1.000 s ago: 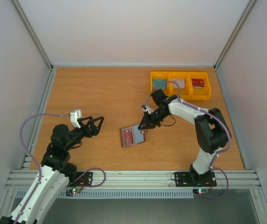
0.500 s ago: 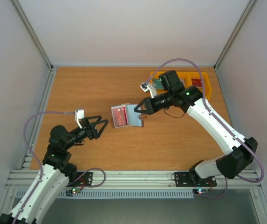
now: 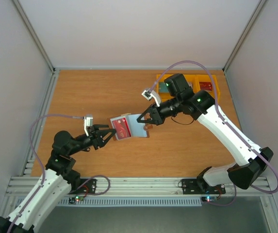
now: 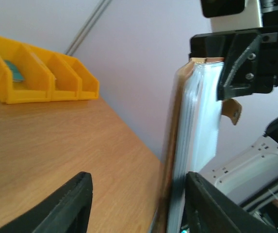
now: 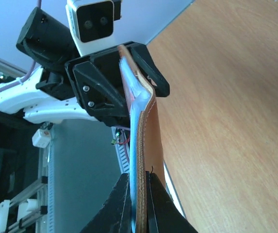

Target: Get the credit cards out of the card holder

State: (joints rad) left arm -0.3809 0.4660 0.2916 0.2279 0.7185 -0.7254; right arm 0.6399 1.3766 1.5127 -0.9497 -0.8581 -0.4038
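Note:
My right gripper (image 3: 145, 118) is shut on the right edge of the open brown card holder (image 3: 130, 124) and holds it in the air above the table's middle. A red credit card (image 3: 122, 127) shows in the holder's left half. My left gripper (image 3: 110, 133) is open, its jaws on either side of the holder's left edge. In the left wrist view the holder (image 4: 192, 145) stands edge-on close to my right finger (image 4: 211, 208), with the gripper (image 4: 138, 177) half open. In the right wrist view my gripper (image 5: 139, 177) pinches the holder (image 5: 146, 126).
Yellow bins (image 3: 187, 88) stand at the back right, holding a teal card (image 3: 165, 87) and a red card (image 3: 205, 86); they also show in the left wrist view (image 4: 37, 77). The right arm reaches across the table's middle.
My right gripper lifted the holder off the table and carried it left. My left gripper moved right until its open jaws straddle the holder's left edge.

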